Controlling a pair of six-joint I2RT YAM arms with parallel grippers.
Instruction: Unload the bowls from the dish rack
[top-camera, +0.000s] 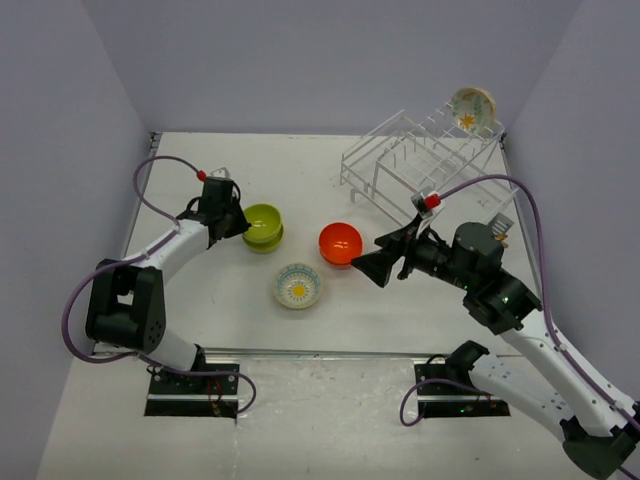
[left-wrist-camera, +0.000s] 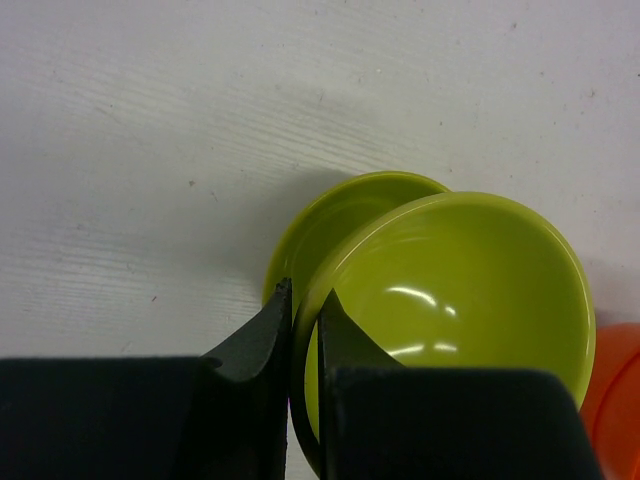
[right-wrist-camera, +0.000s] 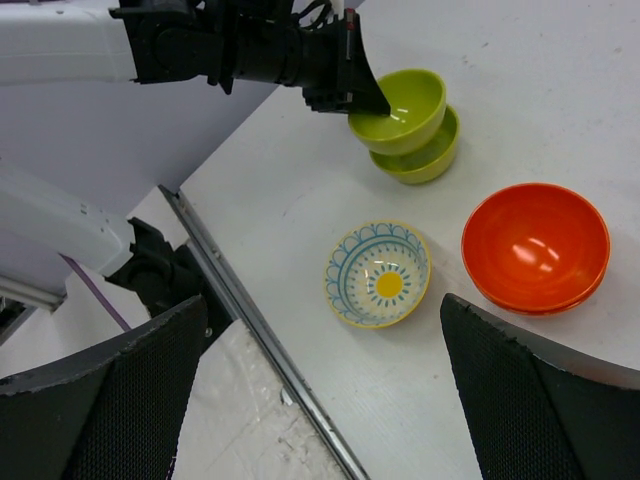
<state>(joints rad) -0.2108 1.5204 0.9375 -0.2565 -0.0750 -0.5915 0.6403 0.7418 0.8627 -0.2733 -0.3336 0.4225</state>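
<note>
My left gripper (top-camera: 240, 222) (left-wrist-camera: 305, 310) is shut on the rim of a yellow-green bowl (top-camera: 263, 221) (left-wrist-camera: 460, 290) (right-wrist-camera: 400, 105), holding it on top of a second yellow-green bowl (left-wrist-camera: 330, 215) (right-wrist-camera: 425, 160). An orange-red bowl (top-camera: 340, 243) (right-wrist-camera: 536, 245) and a cream flower-pattern bowl (top-camera: 298, 285) (right-wrist-camera: 378, 274) sit on the table. Another flower-pattern bowl (top-camera: 472, 108) stands in the white wire dish rack (top-camera: 420, 160) at the back right. My right gripper (top-camera: 372, 265) (right-wrist-camera: 325, 345) is open and empty, just right of the orange-red bowl.
The table's near edge with a metal strip (right-wrist-camera: 260, 340) runs across the front. The arm bases (top-camera: 195, 380) sit below it. Grey walls close the back and sides.
</note>
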